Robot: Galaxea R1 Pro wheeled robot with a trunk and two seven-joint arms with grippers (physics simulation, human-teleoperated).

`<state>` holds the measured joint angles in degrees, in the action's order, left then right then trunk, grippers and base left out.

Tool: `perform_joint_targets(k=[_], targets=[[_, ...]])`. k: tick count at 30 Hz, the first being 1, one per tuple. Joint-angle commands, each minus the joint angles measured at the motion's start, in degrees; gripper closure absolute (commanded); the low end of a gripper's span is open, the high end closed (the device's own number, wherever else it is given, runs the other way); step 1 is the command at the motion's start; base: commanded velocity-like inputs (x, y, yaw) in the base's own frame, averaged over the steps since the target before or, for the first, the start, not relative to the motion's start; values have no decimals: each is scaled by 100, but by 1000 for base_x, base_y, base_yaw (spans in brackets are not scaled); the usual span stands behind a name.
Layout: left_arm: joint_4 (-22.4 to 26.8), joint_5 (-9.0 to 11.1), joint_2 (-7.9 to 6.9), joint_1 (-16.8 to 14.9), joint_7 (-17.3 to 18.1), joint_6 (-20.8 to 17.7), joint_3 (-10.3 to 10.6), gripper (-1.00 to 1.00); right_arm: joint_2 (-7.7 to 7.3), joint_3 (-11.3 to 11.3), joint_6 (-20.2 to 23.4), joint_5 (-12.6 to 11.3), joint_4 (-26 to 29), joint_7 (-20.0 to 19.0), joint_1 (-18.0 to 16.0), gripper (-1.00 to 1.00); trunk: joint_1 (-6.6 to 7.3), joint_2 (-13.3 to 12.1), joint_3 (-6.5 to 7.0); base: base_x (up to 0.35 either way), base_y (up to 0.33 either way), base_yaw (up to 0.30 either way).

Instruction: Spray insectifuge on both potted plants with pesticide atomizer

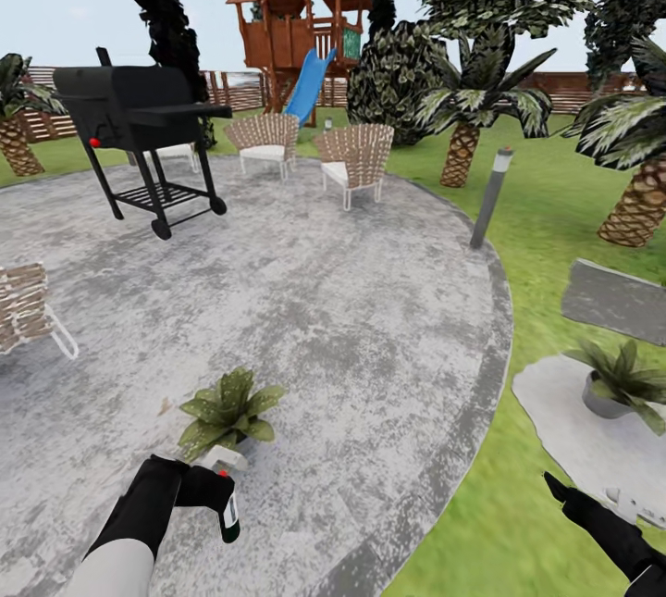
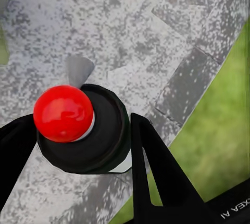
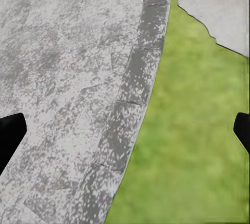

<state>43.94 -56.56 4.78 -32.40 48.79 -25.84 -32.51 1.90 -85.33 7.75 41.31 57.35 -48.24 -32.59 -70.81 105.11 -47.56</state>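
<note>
The pesticide atomizer (image 1: 228, 509) hangs low over the grey patio (image 1: 351, 319), with my left gripper (image 1: 215, 491) shut on it. In the left wrist view its dark body (image 2: 101, 143) and red spot (image 2: 63, 113) sit between the two black fingers (image 2: 156, 177). One potted plant (image 1: 227, 410) stands on the patio just beyond the atomizer. The other potted plant (image 1: 618, 382) sits on a pale stepping stone (image 1: 555, 412) at the right. My right gripper (image 1: 592, 509) is open over the lawn near the patio edge (image 3: 130, 94), its fingertips (image 3: 10, 135) far apart.
A black grill (image 1: 139, 106) stands at the patio's back left, two wicker chairs (image 1: 356, 157) behind it, another chair (image 1: 28, 305) at the left edge. A grey lamp post (image 1: 490, 199) rises at the patio rim. Palms (image 1: 638, 199) and a playhouse with a slide (image 1: 301, 32) stand beyond.
</note>
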Motion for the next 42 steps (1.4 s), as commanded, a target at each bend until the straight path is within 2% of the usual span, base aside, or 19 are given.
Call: perform_joint_targets(k=[1,13,32,42], targets=[[11,-20,7,-5,43,-35,-30,100,4,-19,33,17,13,-36,-11,-100,0,3,1,0,0,-253],[9,-21,21,-5,43,-35,-27,100,4,-19,33,17,14,-36,-11,-100,0,3,70,0,-10,-253],[9,-21,23,-8,43,-35,-26,100,4,-19,33,17,13,-36,-11,-100,0,3,181,0,-286,-253],[9,-22,20,-8,41,-35,-27,100,4,-19,33,17,13,-36,-11,-100,0,3,239,52,-70,-253]])
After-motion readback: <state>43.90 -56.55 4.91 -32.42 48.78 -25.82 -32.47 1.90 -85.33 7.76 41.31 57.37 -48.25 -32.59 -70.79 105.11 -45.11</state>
